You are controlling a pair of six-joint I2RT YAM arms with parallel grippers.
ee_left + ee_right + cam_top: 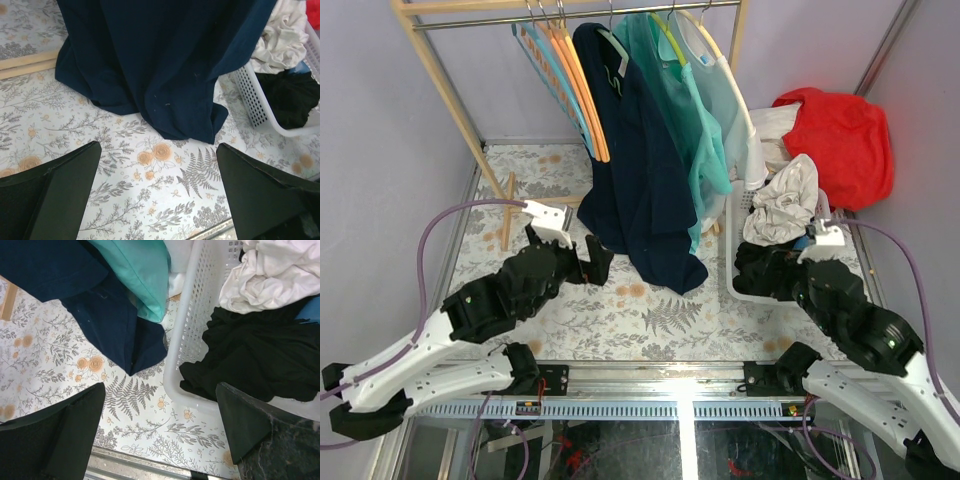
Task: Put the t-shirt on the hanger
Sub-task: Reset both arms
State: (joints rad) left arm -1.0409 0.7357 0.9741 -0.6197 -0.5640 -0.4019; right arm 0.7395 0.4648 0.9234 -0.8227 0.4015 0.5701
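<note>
L fingers [55, 195] + R fingers [55, 435] spread wide, empty, clear of cloth. Navy t-shirt [640, 170] hangs on hanger [616, 48] from rail [470, 22], hem on worktop [570, 320]. Task looks done, nothing left.

Your surface [620, 320] carries a print of grey leaves and orange flowers. A white basket [195, 315] sits on it at the right side. Just left of the basket, the bunched hem of the t-shirt [150, 75] rests on the print. Farther left of the basket stands the wooden rack foot [507, 210].
</note>
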